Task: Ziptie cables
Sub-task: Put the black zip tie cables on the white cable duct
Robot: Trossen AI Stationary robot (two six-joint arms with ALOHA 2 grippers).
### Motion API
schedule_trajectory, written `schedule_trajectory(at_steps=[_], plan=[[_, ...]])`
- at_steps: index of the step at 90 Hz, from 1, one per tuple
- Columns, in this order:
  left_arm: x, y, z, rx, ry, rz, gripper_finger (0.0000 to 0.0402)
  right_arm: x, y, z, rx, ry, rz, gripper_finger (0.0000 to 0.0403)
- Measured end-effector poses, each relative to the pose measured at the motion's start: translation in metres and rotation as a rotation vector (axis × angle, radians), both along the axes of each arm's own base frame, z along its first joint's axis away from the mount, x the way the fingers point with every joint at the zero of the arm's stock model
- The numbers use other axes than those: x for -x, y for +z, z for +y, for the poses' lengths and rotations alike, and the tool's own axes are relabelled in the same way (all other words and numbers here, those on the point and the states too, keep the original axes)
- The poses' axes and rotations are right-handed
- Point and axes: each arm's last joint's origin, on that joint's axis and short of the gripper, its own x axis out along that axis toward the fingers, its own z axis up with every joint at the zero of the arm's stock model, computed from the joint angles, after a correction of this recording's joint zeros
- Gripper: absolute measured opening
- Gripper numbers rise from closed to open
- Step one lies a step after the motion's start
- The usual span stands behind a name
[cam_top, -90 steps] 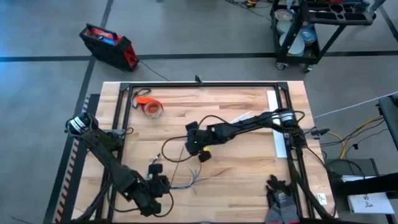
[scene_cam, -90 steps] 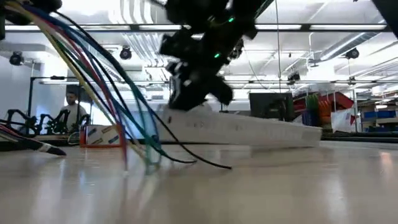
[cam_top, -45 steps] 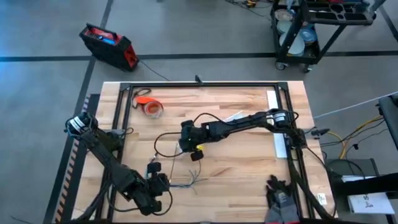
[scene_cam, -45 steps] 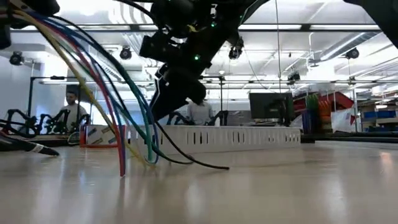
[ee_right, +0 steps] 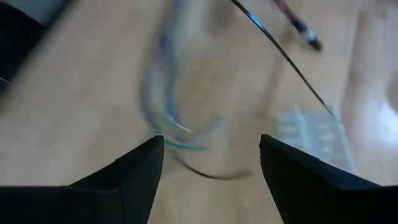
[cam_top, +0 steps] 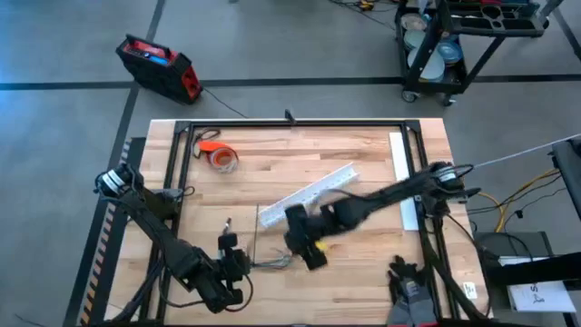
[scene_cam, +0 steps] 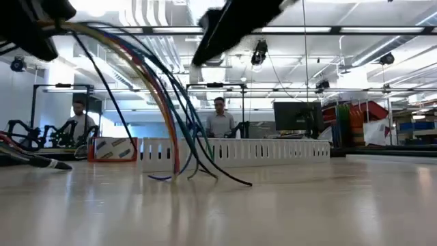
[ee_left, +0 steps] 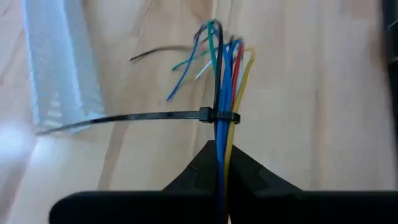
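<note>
The cables [ee_left: 222,74], a bundle of thin green, blue, red, yellow and dark wires, stick out of my left gripper [cam_top: 236,269] near the table's near edge, which is shut on them. The ziptie [ee_left: 205,116] is wrapped around the bundle just beyond the fingers. Its thin dark tail [ee_left: 112,119] runs off sideways and shows as a straight line [cam_top: 257,232] in the high view. My right gripper [ee_right: 211,155] hangs open above the table, just right of the cable ends [cam_top: 283,262], with nothing between its fingers. My left gripper pinches the cable bundle [ee_left: 221,155] between its two fingers, a little behind the ziptie's head. The fingers lie along the wires. From the raised gripper the wires arch down [scene_cam: 157,89], and their free ends [scene_cam: 188,174] rest on the table.
The long white slotted channel [cam_top: 307,194] lies aslant at mid-table, behind the cables. An orange tape roll [cam_top: 221,158] sits at the far left. A black frame [cam_top: 290,124] borders the table. In the low view people [scene_cam: 220,120] stand in the room beyond the table.
My right gripper has left its place over the channel and gone toward the near edge and the right, lifting away; the channel now shows whole. The ziptie's tail still lies straight. The cable ends stand closer together.
</note>
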Motion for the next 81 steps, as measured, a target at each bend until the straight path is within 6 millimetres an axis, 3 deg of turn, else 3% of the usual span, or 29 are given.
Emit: schedule_trajectory(at_steps=[19,30,41,56,69,81], plan=[[-0.017,0.039,0.004,0.084,0.008,-0.093,0.0000,0.034,0.014,0.050,0.054,-0.091,-0.217,0.0219],[-0.027,0.059,0.007,0.093,-0.004,-0.138,0.0000,0.047,0.020,0.063,0.028,-0.243,-0.303,0.0220],[-0.037,0.065,0.016,0.064,-0.005,-0.147,0.0000,0.055,0.015,0.074,0.105,-0.344,-0.377,0.0236],[-0.047,0.062,0.031,0.046,0.032,-0.131,0.0000,0.055,0.006,0.073,0.117,-0.407,-0.398,0.0262],[-0.052,0.058,0.040,0.027,0.045,-0.121,0.0000,0.051,0.010,0.071,0.101,-0.436,-0.439,0.0273],[-0.054,0.059,0.042,0.013,0.035,-0.123,0.0000,0.040,0.001,0.058,0.187,-0.501,-0.448,0.0268]])
